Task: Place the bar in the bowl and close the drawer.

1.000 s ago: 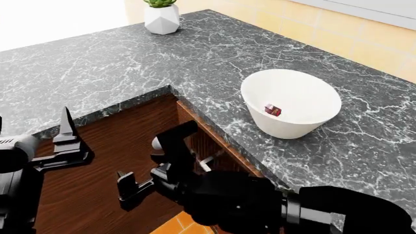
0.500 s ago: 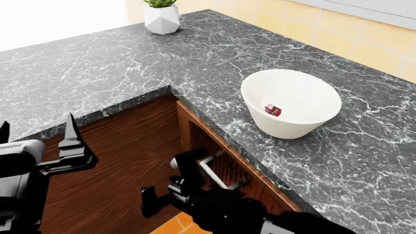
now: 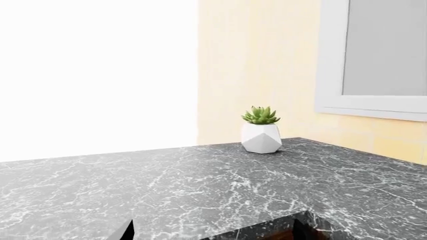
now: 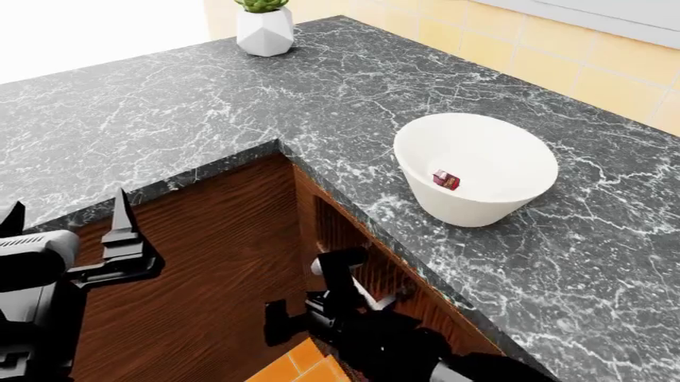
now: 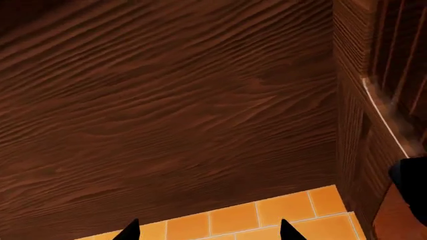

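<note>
Bar [image 4: 445, 180] lies inside bowl [image 4: 510, 208] on table [image 4: 191, 95], head view. Left gripper [image 4: 66, 219] and right gripper [image 4: 308, 298] spread, empty. Left wrist: plant [image 3: 261, 129] on table. Right wrist: drawer [image 5: 167, 100] wood, fingers [image 5: 127, 231] apart.

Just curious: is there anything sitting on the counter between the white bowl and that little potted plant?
No. In the head view, only bare marble counter lies between the bowl and the plant.

Flat, even simulator light, sharp throughout with no blur or edge distortion. The area beyond the countertop [image 3: 200, 180] blows out to pure white in the left wrist view. The bowl [image 4: 476, 169] casts only a faint shadow; the drawer [image 4: 212, 270] wood renders dark, dimmest near the right wrist view's top
</note>
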